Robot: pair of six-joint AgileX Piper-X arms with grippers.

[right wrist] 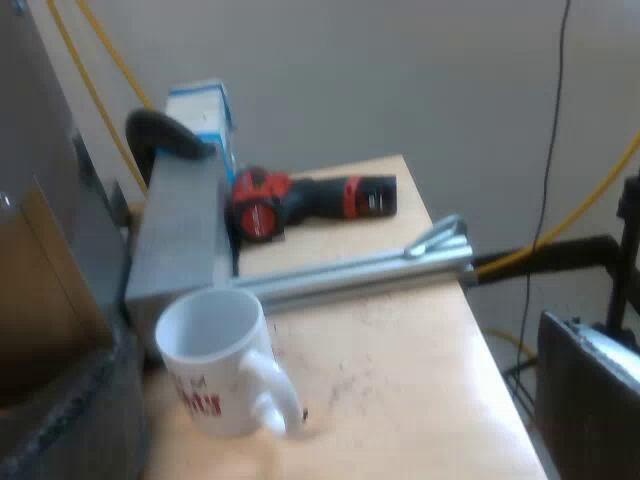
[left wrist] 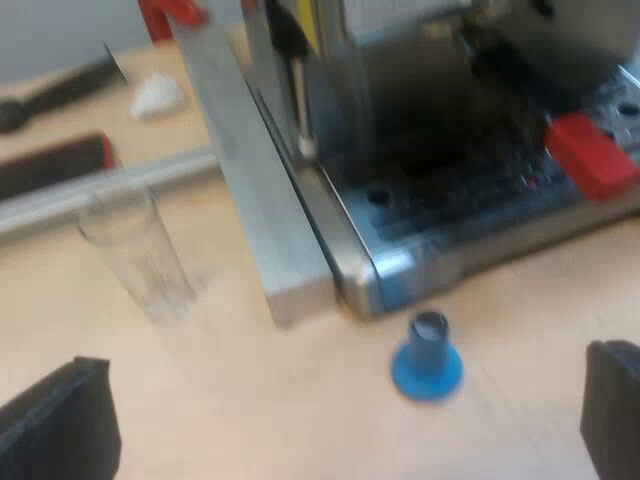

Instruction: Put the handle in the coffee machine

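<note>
Your left gripper (left wrist: 335, 425) has two matte black fingers (left wrist: 60, 425), thick and blocky. Each has flat faces, straight edges and a squared corner at the tip. Their surface looks dull and even in colour.

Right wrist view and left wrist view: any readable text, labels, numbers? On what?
On the mug: red lettering below fainter grey letters, too blurred to read.
On the measuring glass: markings, if any, too blurred to read.
On the espresso machine and the blue tamper: no text.
</note>
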